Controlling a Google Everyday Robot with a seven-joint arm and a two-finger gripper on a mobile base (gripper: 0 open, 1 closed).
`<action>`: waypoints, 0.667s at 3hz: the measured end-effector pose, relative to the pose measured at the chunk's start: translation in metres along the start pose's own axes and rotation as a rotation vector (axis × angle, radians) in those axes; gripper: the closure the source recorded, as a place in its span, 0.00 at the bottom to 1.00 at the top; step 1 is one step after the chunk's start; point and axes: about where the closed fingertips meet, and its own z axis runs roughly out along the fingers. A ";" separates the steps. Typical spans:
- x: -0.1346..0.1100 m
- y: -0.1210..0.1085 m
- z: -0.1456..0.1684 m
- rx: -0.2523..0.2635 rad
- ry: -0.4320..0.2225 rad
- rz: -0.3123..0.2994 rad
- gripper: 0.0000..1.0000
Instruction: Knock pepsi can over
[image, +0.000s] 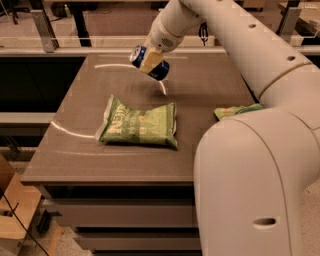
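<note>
In the camera view we see the gripper over the far part of the table. Its jaws are opening around the pepsi can, which hangs tilted above the tabletop (apparently clear of it, beyond the green snack bag). We judge the task unfinished: the can is tipped but not yet lying on its side on the table.

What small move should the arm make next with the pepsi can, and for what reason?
Probably keep opening the jaws and let go. The gripper, over the far part of the table, is opening around the pepsi can tilted in the air, beyond the green snack bag. Released low at that tilt, it should likely end on its side.
</note>
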 end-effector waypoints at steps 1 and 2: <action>0.016 0.026 0.004 -0.122 0.154 -0.106 0.38; 0.022 0.042 0.005 -0.213 0.218 -0.167 0.15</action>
